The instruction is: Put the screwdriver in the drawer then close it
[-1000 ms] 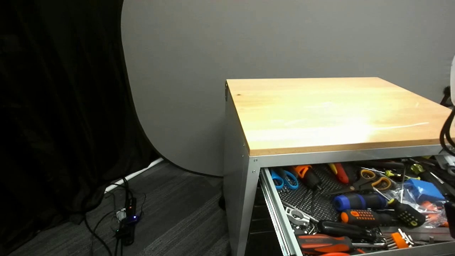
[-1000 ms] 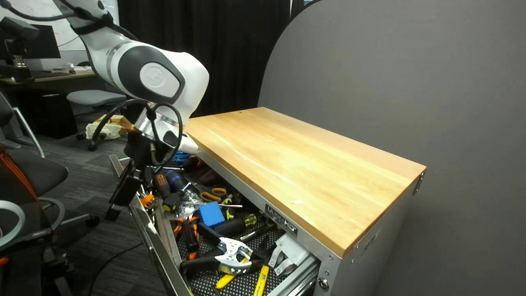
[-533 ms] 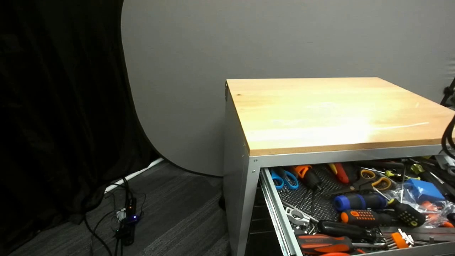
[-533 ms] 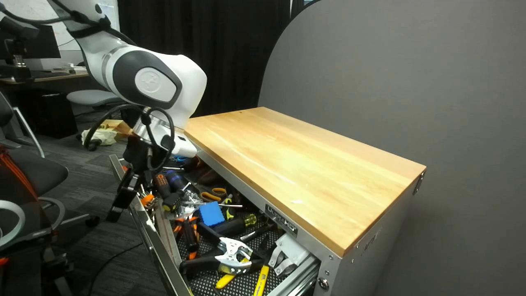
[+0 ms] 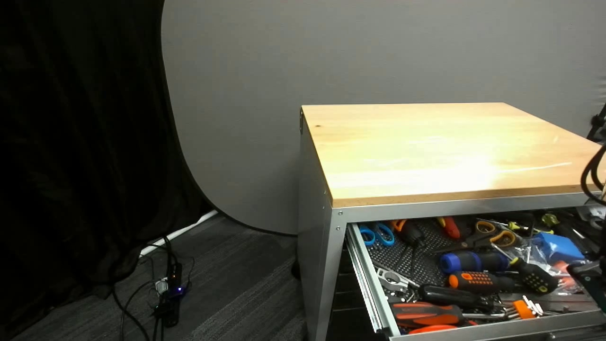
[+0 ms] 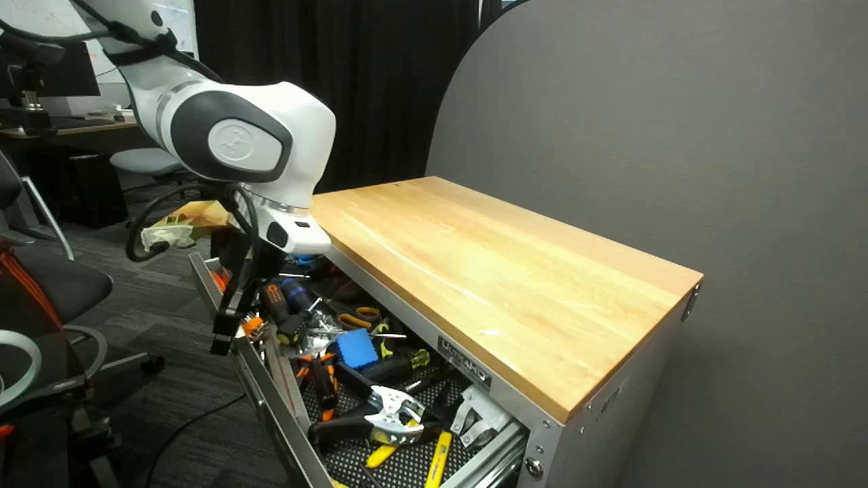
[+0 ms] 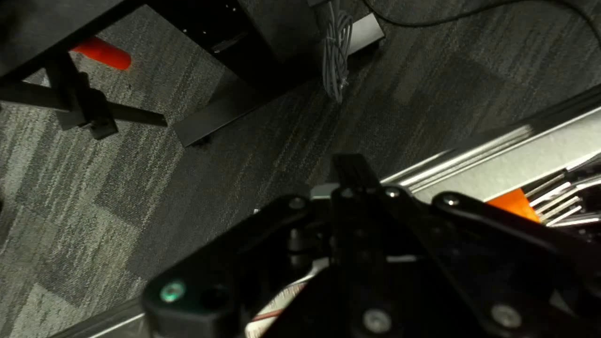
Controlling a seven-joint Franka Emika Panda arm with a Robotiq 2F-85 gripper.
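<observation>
The drawer [image 5: 497, 328] stands pulled out, full of tools, in both exterior views. A red-and-black screwdriver [image 5: 426, 314] lies in its front corner. An orange-and-black one [image 5: 478, 282] and other handled tools lie behind it; which is the task's screwdriver I cannot tell. My gripper [image 6: 224, 342] points down at the drawer's front panel [image 6: 274, 400], its tips at or just outside the rim. In the wrist view the fingertips [image 7: 353, 165] are together with nothing seen between them, and the drawer's metal rim [image 7: 512, 164] runs beside them. Whether they touch the panel is hidden.
A wooden cabinet top [image 6: 475, 271] lies just beyond the drawer, close to the arm's wrist. Looped cables [image 6: 247, 237] hang from the arm. Chairs [image 6: 54, 285] stand behind. An orange clip of hex keys [image 5: 523, 309] sits inside the drawer's front.
The gripper has closed and moved toward the cabinet, with the wrist tilting. The drawer and its tools have slid slightly inward.
</observation>
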